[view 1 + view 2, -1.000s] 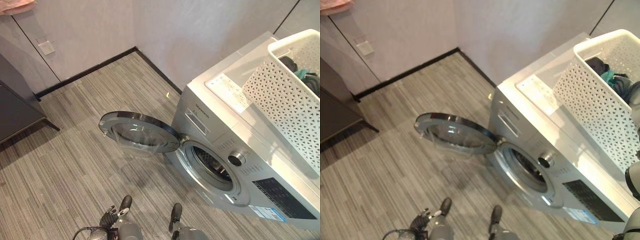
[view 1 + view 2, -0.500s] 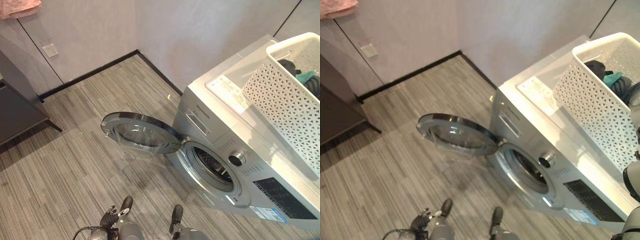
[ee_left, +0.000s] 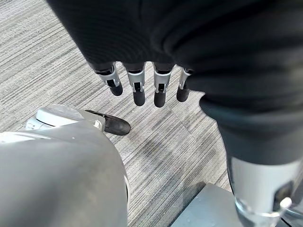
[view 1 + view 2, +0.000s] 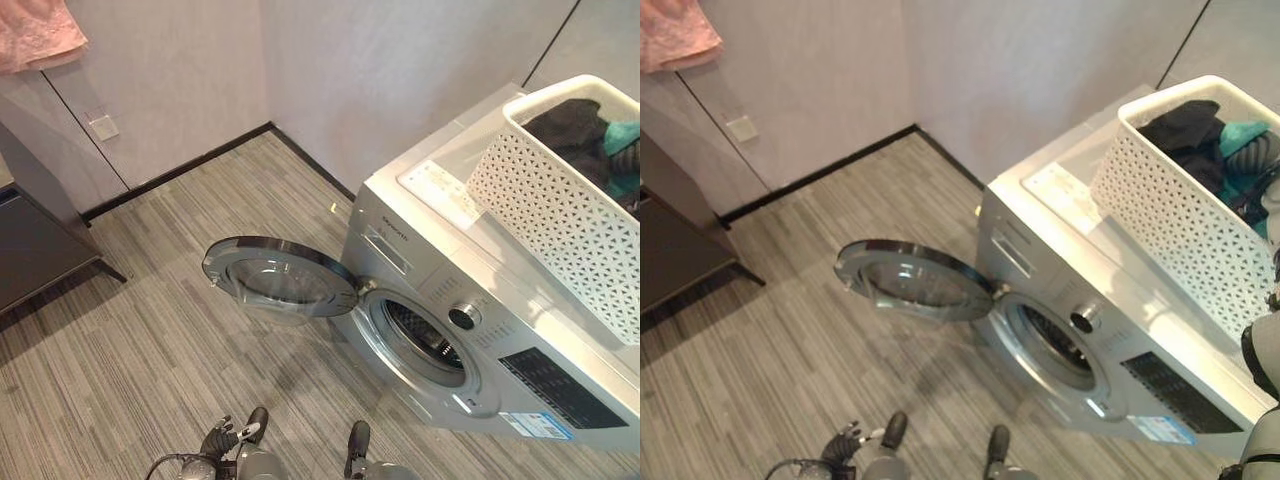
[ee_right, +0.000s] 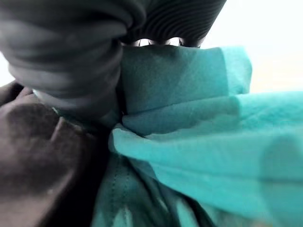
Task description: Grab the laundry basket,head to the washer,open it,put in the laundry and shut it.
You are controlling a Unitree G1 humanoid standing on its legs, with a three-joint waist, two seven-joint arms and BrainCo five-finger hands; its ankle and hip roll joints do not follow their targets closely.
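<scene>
The fingers (image 3: pixel 137 90) of the left hand (image 3: pixel 142 38) are seen hanging straight and relaxed, with nothing held in them; below their dark tips lies the striped grey floor (image 3: pixel 57 61). The fingers of the right hand (image 5: pixel 71 56) are buried in teal cloth (image 5: pixel 199 123) and dark cloth (image 5: pixel 33 156), so it cannot be told whether they are closed on anything; only the hand's dark ribbed cover is seen pressed against the folds. This laundry is piled in the white perforated basket (image 4: pixel 560 210), which is set on top of the silver washer (image 4: pixel 440 290), toward its right end. The washer's round door (image 4: pixel 280 275) is swung wide open to the left, held out flat above the floor, and the dark drum opening (image 4: pixel 425 340) is exposed just beside it. A knob (image 4: pixel 462 317) is mounted on the front panel just right of the opening. A pink cloth (image 4: pixel 40 35) is hung at the far left on the wall, well apart from the washer, above a dark cabinet (image 4: pixel 35 240).
</scene>
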